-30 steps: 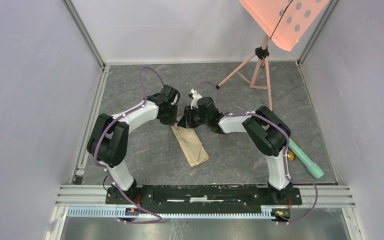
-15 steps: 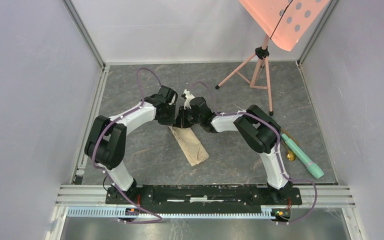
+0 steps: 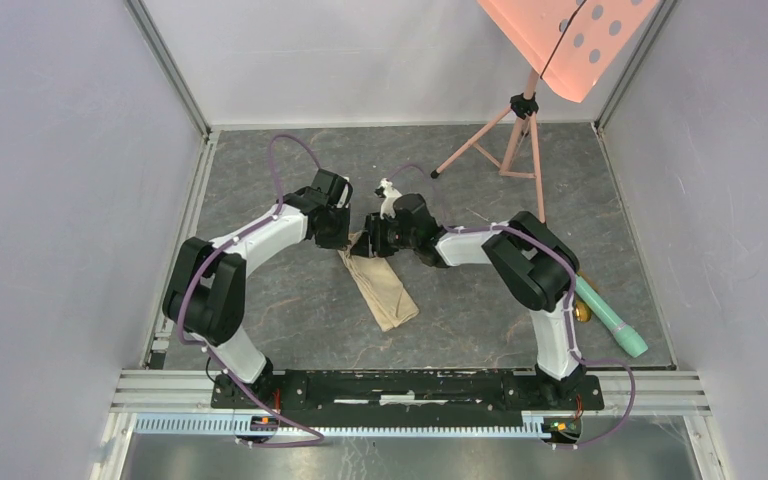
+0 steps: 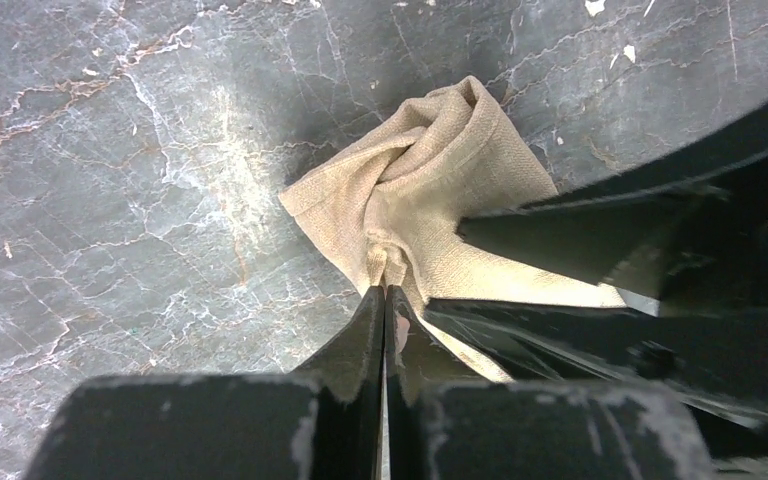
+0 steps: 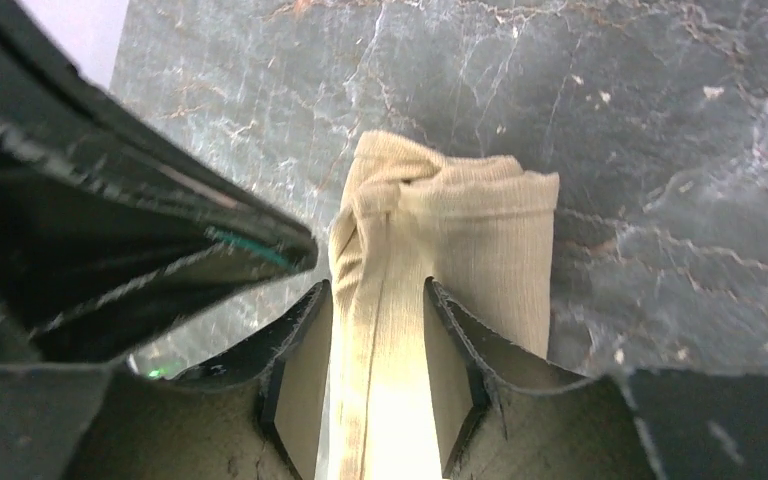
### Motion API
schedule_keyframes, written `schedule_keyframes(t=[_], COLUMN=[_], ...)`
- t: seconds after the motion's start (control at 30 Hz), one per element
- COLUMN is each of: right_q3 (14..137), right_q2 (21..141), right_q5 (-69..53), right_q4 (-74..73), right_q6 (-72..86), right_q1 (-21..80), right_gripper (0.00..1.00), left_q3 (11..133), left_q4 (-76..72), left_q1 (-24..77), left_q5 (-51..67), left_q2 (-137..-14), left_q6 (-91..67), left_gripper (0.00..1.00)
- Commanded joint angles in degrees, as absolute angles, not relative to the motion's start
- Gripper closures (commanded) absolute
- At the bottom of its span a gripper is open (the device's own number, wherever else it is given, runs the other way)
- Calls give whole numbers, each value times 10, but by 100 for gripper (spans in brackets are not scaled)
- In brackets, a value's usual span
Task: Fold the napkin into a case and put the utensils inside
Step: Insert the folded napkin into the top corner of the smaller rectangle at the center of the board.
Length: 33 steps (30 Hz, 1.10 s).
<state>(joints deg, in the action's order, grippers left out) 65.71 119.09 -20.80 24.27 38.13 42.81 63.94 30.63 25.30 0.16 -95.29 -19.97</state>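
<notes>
Two arms work the far end of the narrow folded beige cloth napkin (image 3: pixel 386 292) on the dark marbled desk (image 3: pixel 290 300); the left end effector (image 4: pixel 384 292) is clenched on its bunched corner, probably to hold the fold; the right end effector (image 5: pixel 378 300) straddles the strip, grip unclear.

The napkin (image 3: pixel 386 292) lies on the table (image 3: pixel 280 190), left hand (image 3: pixel 344 242) and right hand (image 3: pixel 366 247) at its far end (cylinder (image 3: pixel 612 320) well right).

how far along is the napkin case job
Done: the napkin lies folded into a long narrow strip. In hand: the left gripper pinches its far end, and the right gripper straddles a fold there. Left: finishing the fold, then loading the gold utensil lying beside the green cylinder.
</notes>
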Motion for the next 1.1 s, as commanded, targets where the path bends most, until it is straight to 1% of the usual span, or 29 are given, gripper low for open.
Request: schedule_keyframes(t=[0.0,0.17,0.27,0.3,0.33,0.37,0.57,0.67,0.8,1.07], right_q3=[628,644,651,657,663,668,683,688,687,693], right_q2=[1134,1153,1167,1172,1178,1182,1194,1198,1198,1206], right_q5=[-250,-266,-263,-263,-264,-263,-260,-261,-260,-259], right_q4=[250,257,265,266,266,268,270,268,268,264], right_q6=[359,361,372,373,376,379,384,384,383,381], right_q1=[411,408,408,409,409,409,411,413,414,419], right_gripper=[55,60,71,73,75,76,77,77,77,75], left_q3=[636,640,645,648,651,657,668,677,686,691], left_q4=[280,283,296,302,311,321,319,321,328,333], left_q1=[250,250,250,251,251,251,251,250,251,251], left_q5=[11,13,4,2,2,-13,-19,-25,-41,-63], left_q2=[-940,-944,-946,-949,-955,-963,-990,-1001,-1006,-1014], left_q6=[-199,-198,-199,-199,-197,-196,-195,-190,-186,-184], left_gripper=[98,98,98,95,90,88,80,80,83,76])
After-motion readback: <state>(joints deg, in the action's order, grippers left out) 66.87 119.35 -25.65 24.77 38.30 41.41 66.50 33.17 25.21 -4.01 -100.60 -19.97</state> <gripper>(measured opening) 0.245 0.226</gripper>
